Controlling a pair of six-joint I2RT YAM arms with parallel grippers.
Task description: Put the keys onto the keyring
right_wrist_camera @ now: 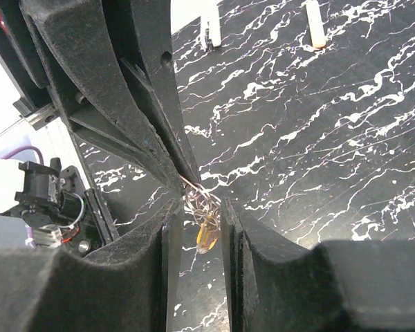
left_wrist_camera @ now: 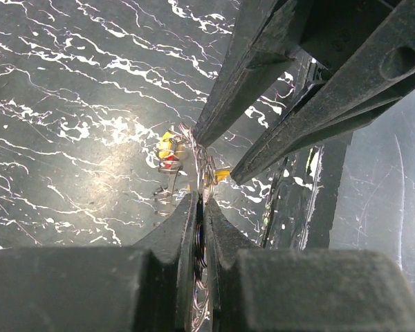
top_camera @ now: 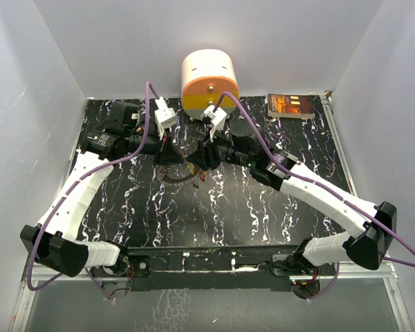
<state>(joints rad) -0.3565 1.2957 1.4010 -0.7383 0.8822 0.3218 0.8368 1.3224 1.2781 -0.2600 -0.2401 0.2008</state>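
Left wrist: left jaws clamped on one silvery-grey metal keyring (left_wrist_camera: 200,238); three plastic-headed keys: one yellow (left_wrist_camera: 167,144), one red (left_wrist_camera: 169,164), one orange (left_wrist_camera: 222,176); right jaws parted.

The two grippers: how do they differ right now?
The left gripper is shut on the keyring; the right gripper has its jaws apart. An orange key hangs in the right gripper's gap; the left gripper leaves no gap. Both are black and meet at the keyring.
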